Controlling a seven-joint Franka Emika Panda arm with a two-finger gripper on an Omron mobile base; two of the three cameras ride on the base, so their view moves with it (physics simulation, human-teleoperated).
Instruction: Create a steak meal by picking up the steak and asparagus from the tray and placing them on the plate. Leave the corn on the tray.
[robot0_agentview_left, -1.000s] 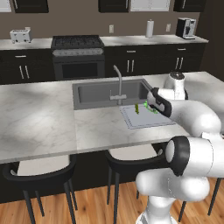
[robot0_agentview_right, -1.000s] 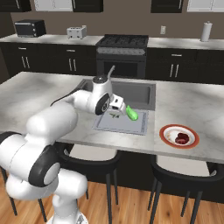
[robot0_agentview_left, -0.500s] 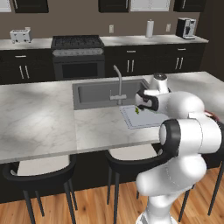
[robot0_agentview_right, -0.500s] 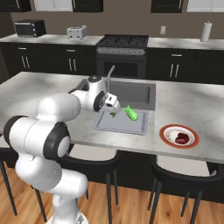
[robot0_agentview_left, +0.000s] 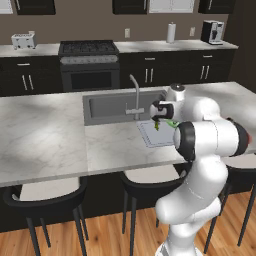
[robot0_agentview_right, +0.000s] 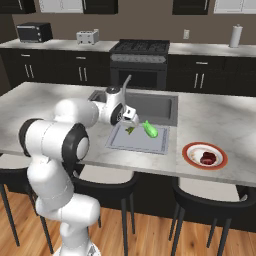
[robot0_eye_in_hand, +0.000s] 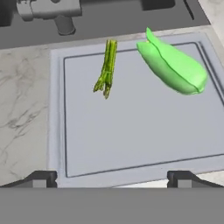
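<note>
Hovering wide open and empty over the tray (robot0_eye_in_hand: 57, 131), the hand (robot0_eye_in_hand: 111, 178) eyes the asparagus (robot0_eye_in_hand: 106, 68): light, thin, stiff, likely rolls; pinch mid-stalk, beside the corn (robot0_eye_in_hand: 173, 63).

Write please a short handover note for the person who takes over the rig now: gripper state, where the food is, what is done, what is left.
Gripper: open, empty, above the near edge of the tray.
Asparagus: lies on the tray, far side, close to the sink edge.
Corn: on the tray beside the asparagus, not touching it.
Steak: already on the plate, which stands on the counter to the right of the tray.
Done: steak moved.
Left: pick the asparagus, place it on the plate. The corn stays on the tray.
</note>
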